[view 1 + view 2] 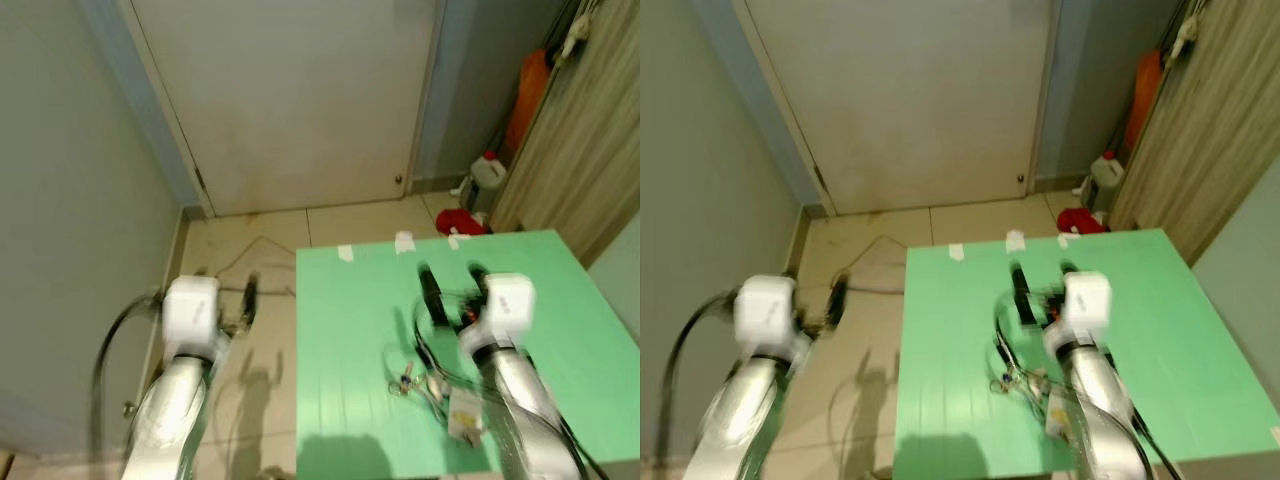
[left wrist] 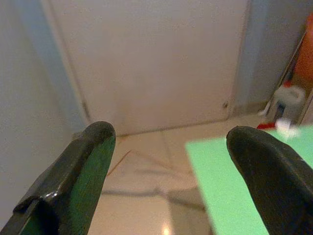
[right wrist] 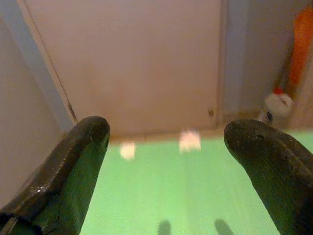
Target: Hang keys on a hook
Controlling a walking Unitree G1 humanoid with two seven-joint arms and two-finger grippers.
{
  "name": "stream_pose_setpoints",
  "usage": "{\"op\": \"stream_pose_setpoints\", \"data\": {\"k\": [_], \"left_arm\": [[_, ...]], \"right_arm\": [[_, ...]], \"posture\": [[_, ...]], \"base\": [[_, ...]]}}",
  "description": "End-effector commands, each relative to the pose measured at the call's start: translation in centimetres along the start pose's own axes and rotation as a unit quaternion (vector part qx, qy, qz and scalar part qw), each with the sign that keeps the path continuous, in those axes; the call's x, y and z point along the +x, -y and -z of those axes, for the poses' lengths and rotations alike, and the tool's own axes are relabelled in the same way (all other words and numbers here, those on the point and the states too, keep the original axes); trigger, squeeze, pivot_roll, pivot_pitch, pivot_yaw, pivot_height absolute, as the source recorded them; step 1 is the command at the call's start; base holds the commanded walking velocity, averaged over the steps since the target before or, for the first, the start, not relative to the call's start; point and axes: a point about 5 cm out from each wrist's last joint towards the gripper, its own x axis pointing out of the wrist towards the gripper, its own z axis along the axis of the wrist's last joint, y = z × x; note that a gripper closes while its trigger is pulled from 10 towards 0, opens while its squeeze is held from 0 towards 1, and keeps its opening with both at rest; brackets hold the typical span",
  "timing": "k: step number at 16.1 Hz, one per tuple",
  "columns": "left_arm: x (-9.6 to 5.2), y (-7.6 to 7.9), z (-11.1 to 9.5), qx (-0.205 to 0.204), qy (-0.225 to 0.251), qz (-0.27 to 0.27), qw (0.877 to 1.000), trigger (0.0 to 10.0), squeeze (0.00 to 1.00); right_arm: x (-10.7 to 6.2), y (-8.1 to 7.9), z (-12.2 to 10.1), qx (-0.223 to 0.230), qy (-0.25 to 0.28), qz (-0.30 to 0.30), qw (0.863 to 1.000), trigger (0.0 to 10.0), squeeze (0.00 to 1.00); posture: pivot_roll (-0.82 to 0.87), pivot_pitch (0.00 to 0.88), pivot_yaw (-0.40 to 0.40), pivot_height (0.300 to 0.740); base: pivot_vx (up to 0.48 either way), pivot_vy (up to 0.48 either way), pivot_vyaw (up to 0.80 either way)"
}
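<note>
Keys [image 1: 405, 381] lie on green table [image 1: 350, 330] beside open right pincer [image 1: 450, 285].

Both silver arms reach forward from the bottom of the head views, each ending in a white wrist block. The right gripper [image 1: 449, 283] hovers over the flat green tabletop [image 1: 560, 300], its two black fingers [image 3: 73, 171] spread wide apart. The left gripper [image 2: 171, 181] is held off the tabletop's left edge, above the floor, fingers likewise parted.
</note>
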Motion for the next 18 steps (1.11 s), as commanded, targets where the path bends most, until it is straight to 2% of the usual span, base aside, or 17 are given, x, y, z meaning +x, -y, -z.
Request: {"op": "stream_pose_setpoints", "data": {"k": [1,3,5,11,18], "left_arm": [[-1.1,0.0,0.0,0.022,0.011,0.008,1.0,10.0,0.0],[-0.7,0.3,0.0,0.013,0.012,0.007,1.0,10.0,0.0],[0.0,0.4,-0.2,0.007,0.013,0.003,1.0,10.0,0.0],[1.0,0.3,-0.9,0.017,0.024,-0.003,1.0,10.0,0.0],[1.8,0.6,-1.1,0.022,0.025,-0.002,0.999,10.0,0.0]], "right_arm": [[-1.0,0.1,0.0,-0.007,0.003,-0.008,1.0,10.0,0.0],[-1.0,-0.2,0.2,-0.012,-0.001,-0.018,1.0,10.0,0.0],[-0.2,-0.4,-0.1,-0.013,0.005,-0.021,1.0,10.0,0.0],[0.3,-0.8,-0.1,-0.012,0.004,-0.028,1.0,10.0,0.0],[0.6,-1.3,0.3,-0.008,-0.002,-0.035,0.999,10.0,0.0]], "posture": [[-0.2,0.0,0.097,0.74],[-0.2,0.0,0.088,0.74],[-0.2,0.0,0.088,0.74],[-0.2,0.0,0.097,0.74],[-0.2,0.0,0.102,0.74]], "base": [[0.0,0.0,0.0],[0.0,0.0,0.0],[0.0,0.0,0.0],[0.0,0.0,0.0],[-0.292,0.0,0.0]]}}
